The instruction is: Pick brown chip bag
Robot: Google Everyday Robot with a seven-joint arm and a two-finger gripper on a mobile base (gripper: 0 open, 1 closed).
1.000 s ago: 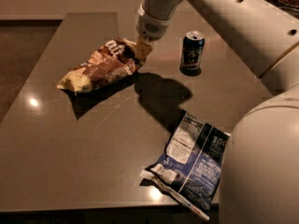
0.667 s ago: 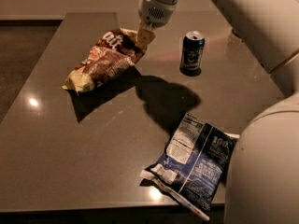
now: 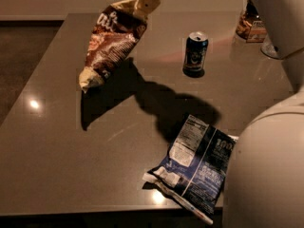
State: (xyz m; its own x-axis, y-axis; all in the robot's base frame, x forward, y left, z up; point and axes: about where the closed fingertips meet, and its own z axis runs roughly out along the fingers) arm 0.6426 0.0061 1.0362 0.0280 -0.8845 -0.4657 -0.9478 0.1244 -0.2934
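The brown chip bag point(image 3: 113, 39) hangs in the air above the left part of the table, glossy brown with white lettering and a pale cream lower end. My gripper point(image 3: 145, 3) is at the top of the view, shut on the bag's upper cream end, and holds it lifted. The bag dangles down and to the left, and its lower end looks just off the table, above its own shadow. The arm runs out of view at the top.
A dark blue can point(image 3: 195, 52) stands upright right of the bag. A dark blue chip bag point(image 3: 197, 164) with a white nutrition label lies at the table's point(image 3: 57, 141) front edge. A brown bottle or jar point(image 3: 248, 23) stands at the back right. My pale body fills the right side.
The brown chip bag lay on the table with my gripper at its right end; now it is lifted and hangs from my gripper, which has risen toward the top of the view.
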